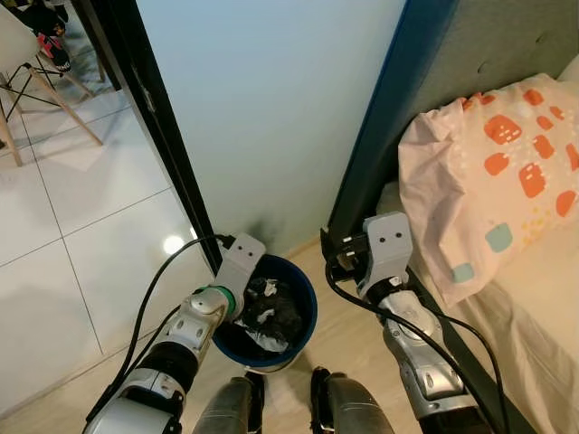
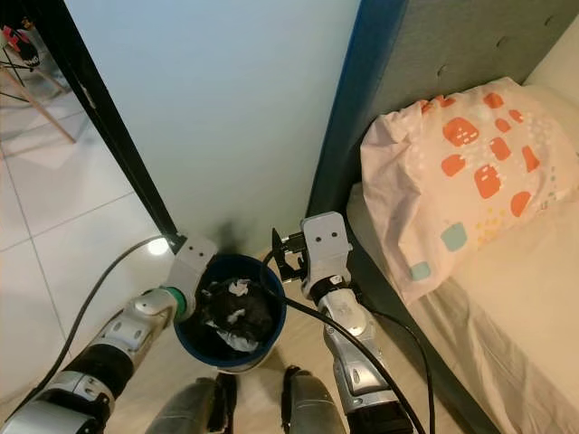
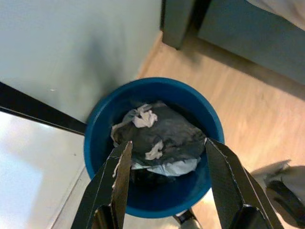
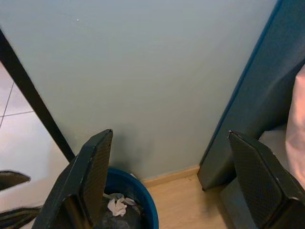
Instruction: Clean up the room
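Observation:
A round blue bin (image 1: 308, 307) stands on the wooden floor against the pale wall, just in front of my legs. It holds a dark bag and crumpled white paper (image 3: 144, 117). My left gripper (image 3: 167, 145) hangs open right above the bin's mouth with nothing between its fingers (image 3: 119, 167). My right gripper (image 4: 169, 136) is held higher, between the bin and the bed frame. It is wide open and empty, facing the wall, with the bin (image 4: 140, 195) below it.
A bed with an orange-patterned pillow (image 1: 498, 172) and a blue headboard (image 1: 389, 117) stands close on the right. A black door frame (image 1: 154, 117) and a white tiled floor (image 1: 81, 208) lie to the left, and a chair (image 1: 27, 63) stands at the far left.

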You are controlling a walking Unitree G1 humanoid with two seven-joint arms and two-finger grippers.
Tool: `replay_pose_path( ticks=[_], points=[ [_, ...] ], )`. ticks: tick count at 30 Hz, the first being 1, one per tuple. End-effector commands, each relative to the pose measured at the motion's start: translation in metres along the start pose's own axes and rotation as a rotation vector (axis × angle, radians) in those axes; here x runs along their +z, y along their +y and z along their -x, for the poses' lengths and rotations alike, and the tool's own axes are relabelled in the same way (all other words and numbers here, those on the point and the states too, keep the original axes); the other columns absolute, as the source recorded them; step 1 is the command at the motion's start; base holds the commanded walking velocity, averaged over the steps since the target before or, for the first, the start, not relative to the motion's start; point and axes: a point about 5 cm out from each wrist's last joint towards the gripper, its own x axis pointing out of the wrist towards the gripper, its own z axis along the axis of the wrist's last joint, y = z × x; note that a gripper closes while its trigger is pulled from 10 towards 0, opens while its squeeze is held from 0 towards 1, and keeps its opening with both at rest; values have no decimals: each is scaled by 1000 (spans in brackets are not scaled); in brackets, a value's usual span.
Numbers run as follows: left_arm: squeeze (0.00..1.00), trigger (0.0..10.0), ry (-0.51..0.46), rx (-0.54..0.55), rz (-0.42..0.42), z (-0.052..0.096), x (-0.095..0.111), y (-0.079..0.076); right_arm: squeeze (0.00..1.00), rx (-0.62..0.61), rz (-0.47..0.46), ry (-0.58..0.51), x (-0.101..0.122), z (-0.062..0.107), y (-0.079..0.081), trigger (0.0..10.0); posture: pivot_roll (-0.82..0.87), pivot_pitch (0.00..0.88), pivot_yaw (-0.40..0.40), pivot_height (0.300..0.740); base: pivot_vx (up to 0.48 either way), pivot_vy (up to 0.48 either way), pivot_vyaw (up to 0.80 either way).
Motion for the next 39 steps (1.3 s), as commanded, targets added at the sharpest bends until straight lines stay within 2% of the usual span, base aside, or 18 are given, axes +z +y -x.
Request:
replay_pose_path(
  ticks=[1, 3, 4, 6, 8, 9, 18, 29, 39],
  points=[
    [0, 10000, 11, 21, 5, 3, -10, 3, 0, -8, -1, 20, -4, 6, -4, 10000, -130, 190, 55, 705, 0, 0, 0],
    [0, 10000, -68, 99, 18, 12, -4, 20, 0, 5, -31, 0, 0, 12, -7, 10000, -127, 181, 55, 705, 0, 0, 0],
    [0, 10000, -68, 99, 18, 12, -4, 20, 0, 5, -31, 0, 0, 12, -7, 10000, -127, 181, 55, 705, 0, 0, 0],
    [0, 10000, -150, 165, 39, 24, 2, 33, 0, -10, -59, -24, 1, 17, -10, 10000, -123, 173, 55, 705, 0, 0, 0],
    [0, 10000, -180, 187, 47, 29, 4, 37, 0, -22, -68, -28, 0, 19, -10, 10000, -119, 168, 55, 705, 0, 0, 0],
    [0, 10000, -219, 228, 83, 37, 6, 41, 0, -23, -69, -22, -2, 19, -7, 10000, -110, 162, 54, 705, 0, 0, 0],
    [0, 10000, -289, 313, 142, 50, 14, 41, 0, 18, -80, -45, 2, 7, 7, 10000, -80, 146, 40, 705, -33, 0, 0],
    [0, 10000, -302, 314, 146, 60, 22, 38, 0, 20, -77, -48, 2, 3, 8, 10000, -76, 149, 46, 705, -411, 0, 0],
    [0, 10000, -296, 312, 143, 60, 25, 38, 0, 13, -75, -46, 1, 3, 7, 10000, -79, 150, 53, 705, -439, 0, 0]
  ],
)
